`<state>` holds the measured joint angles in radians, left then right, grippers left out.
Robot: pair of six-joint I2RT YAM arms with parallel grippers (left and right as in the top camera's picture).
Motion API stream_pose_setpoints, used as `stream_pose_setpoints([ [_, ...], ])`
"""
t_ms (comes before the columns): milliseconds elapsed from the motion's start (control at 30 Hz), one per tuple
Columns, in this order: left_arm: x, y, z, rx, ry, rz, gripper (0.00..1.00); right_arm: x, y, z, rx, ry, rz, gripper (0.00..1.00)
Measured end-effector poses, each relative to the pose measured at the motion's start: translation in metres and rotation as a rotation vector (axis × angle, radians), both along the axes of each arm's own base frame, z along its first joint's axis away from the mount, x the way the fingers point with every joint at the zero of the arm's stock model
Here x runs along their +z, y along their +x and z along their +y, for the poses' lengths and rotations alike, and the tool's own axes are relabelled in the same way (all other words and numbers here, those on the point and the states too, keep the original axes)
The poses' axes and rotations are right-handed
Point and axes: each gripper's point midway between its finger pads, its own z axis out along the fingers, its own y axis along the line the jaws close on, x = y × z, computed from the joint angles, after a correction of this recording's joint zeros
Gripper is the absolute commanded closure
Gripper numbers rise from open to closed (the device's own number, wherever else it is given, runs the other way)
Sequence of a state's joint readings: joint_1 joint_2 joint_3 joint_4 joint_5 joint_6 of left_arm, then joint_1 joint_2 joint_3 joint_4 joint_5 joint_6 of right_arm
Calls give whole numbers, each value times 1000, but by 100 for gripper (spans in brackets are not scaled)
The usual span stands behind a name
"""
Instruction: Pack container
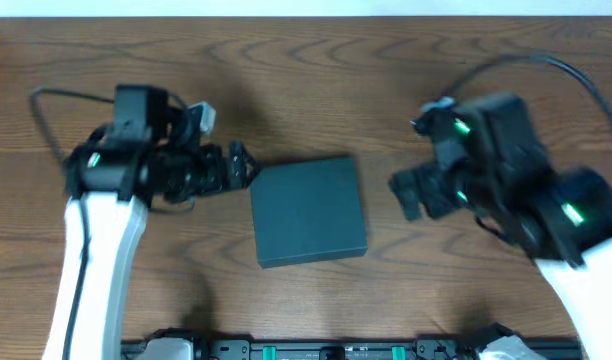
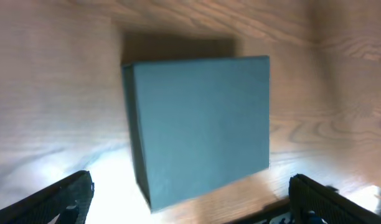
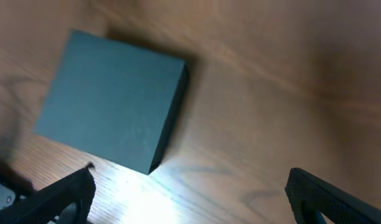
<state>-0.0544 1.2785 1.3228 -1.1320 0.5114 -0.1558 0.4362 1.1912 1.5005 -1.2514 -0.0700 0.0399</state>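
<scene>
Lying flat w/ its lid down, the container [image 1: 308, 211] sat mid-tabletop [image 1: 306, 80], roughly centred btwn the two arms, so either one could reach it. Its long sides ran a bit skewed to the tabletop edge. No tools or other items showed anywhere, so packing looked either finished or not begun; can't tell which from a shut box.

Left end effector [image 1: 244, 166] hovered just beside the container's upper-left corner, not clearly touching it. In the left wrist view both fingers [image 2: 60, 199] stood far apart, w/ the box between and beyond them and nothing gripped — wide spread, prob. suited to straddling the box or nudging a wall.

Right end effector [image 1: 408, 196] hung near the right side of the container, w/ a gap of bare wood btwn. Right wrist view showed its fingers [image 3: 53, 199] likewise spread wide and empty, box off to the upper left of frame.

Judgement: arms flanked the box on opposite sides, so one could steady it while the other worked the flap.
</scene>
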Motion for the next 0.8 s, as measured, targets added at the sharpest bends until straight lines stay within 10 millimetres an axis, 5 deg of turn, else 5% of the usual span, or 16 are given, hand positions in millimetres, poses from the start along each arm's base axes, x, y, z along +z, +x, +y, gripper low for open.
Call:
stream_pose_setpoints([
  [167,32,-40,12,28,53,-108,1,16,-41,-19,27,39,-145,1],
  [367,58,-80,20,49,76,-229,1,-12,-84,-40,35,59,-217,1],
  [600,61,-120,27,63,98,-249,1,-21,-105,-50,21,95,-276,1],
  [800,63,-126,30,73,110,-272,2,-18,-109,-52,15,108,-291,1],
])
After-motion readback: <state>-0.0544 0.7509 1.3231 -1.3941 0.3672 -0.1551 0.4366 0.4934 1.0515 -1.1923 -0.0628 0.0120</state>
